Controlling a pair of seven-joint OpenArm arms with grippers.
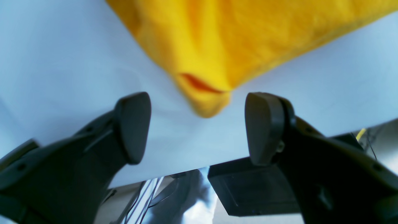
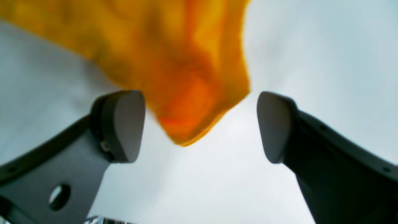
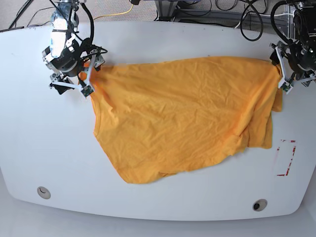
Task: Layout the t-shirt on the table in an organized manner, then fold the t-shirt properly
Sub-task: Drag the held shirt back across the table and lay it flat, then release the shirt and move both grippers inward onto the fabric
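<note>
The wrinkled orange-yellow cotton t-shirt [image 3: 185, 116] lies spread across the middle of your large white smooth bench [image 3: 44, 148], its upper edge stretched between the two arms and its lower edge running unevenly toward the near side. Your left gripper [image 1: 199, 129] is released, its dark fingers wide apart on either side of a shirt corner that rests on the bench just beyond them. Your right gripper [image 2: 200, 126] is likewise released, its grey fingers [image 2: 122, 124] flanking the opposite blurred corner without clasping it.

Black cables [image 3: 249, 22] and a yellow cable [image 3: 120, 12] cross grey floor.
</note>
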